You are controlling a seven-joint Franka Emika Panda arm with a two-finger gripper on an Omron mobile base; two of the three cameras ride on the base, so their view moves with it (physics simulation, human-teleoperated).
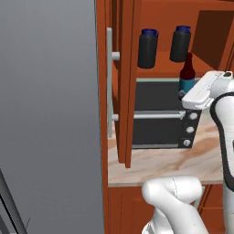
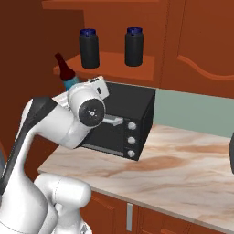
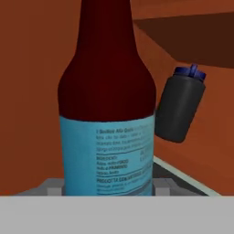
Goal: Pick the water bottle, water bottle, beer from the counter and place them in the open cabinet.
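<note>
Up at the open cabinet (image 1: 125,82), both water bottles already stand on its inner shelf: one water bottle (image 1: 147,48) nearer the door with the grey bar handle (image 1: 109,82), the other water bottle (image 1: 180,44) farther along the same shelf, the two apart from each other. The beer (image 1: 186,75) sits lower than that shelf, just in front of its edge and above the black oven (image 1: 162,114), tilted slightly in the right base view. The gripper (image 3: 107,189) has its jaws partway apart with the beer's teal label between them, holding it. Below the cabinet, the counter (image 2: 183,164) stretches out beside the oven.
</note>
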